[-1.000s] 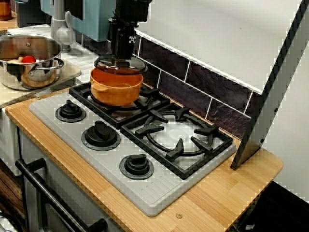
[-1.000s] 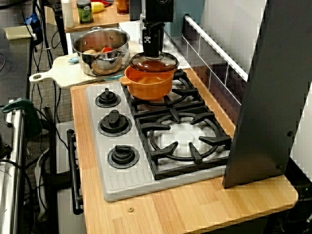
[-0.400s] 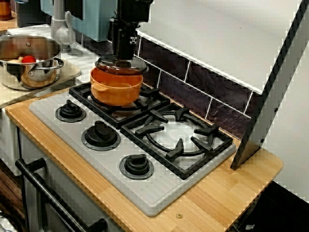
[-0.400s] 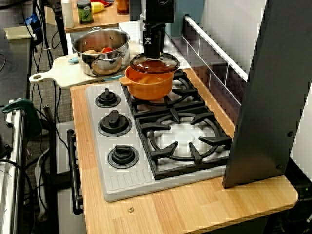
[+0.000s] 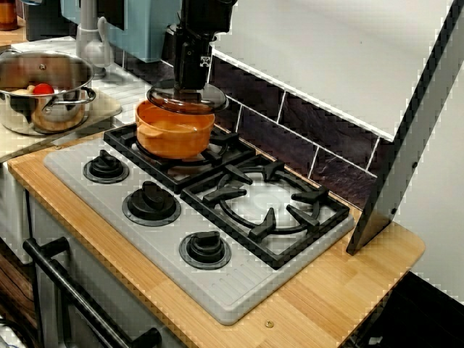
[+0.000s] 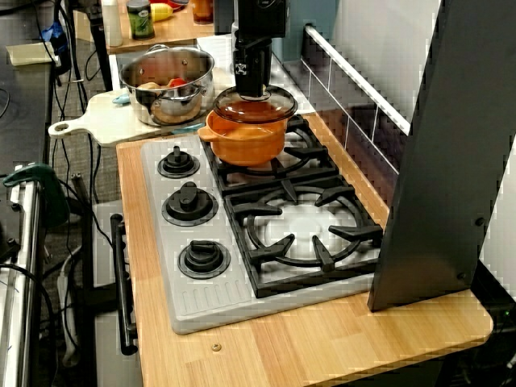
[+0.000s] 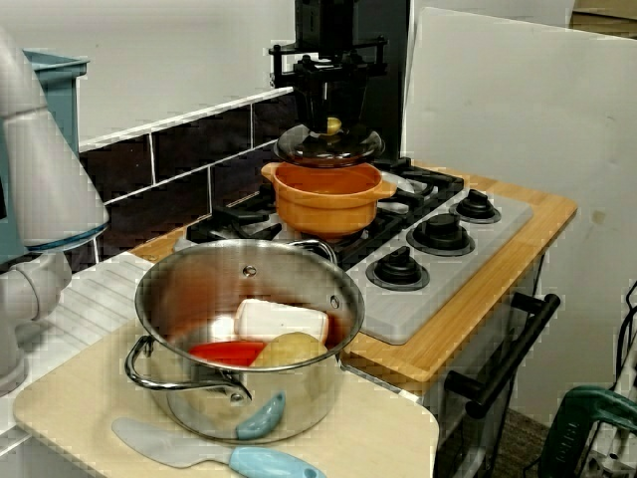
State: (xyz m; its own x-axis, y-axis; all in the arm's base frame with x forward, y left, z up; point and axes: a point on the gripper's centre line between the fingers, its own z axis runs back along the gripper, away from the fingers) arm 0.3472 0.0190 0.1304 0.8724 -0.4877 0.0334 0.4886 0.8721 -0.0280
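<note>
In the view from the stove's front, my gripper (image 5: 190,85) points straight down, shut on the knob of a glass lid (image 5: 187,99). The lid hangs just above an orange pot (image 5: 174,130) on the back-left burner. The view from above shows the same gripper (image 6: 251,90) over the lid (image 6: 255,105), with a thin gap above the pot (image 6: 246,139). In the view from the side, the fingers (image 7: 320,105) flank the pale knob (image 7: 332,125), and the lid (image 7: 330,145) floats clear of the pot's rim (image 7: 326,171). The pot looks empty.
A steel pot (image 7: 239,329) with food sits on a cutting board (image 6: 97,121) left of the stove, a blue spatula (image 7: 199,453) beside it. The front burner grate (image 5: 264,203) is bare. Three knobs (image 5: 151,203) line the stove's front. A dark panel (image 6: 451,161) stands at the right.
My gripper has kept its height with the lid and drifted slightly toward the tiled back wall. The gap between lid and pot is about the same.
</note>
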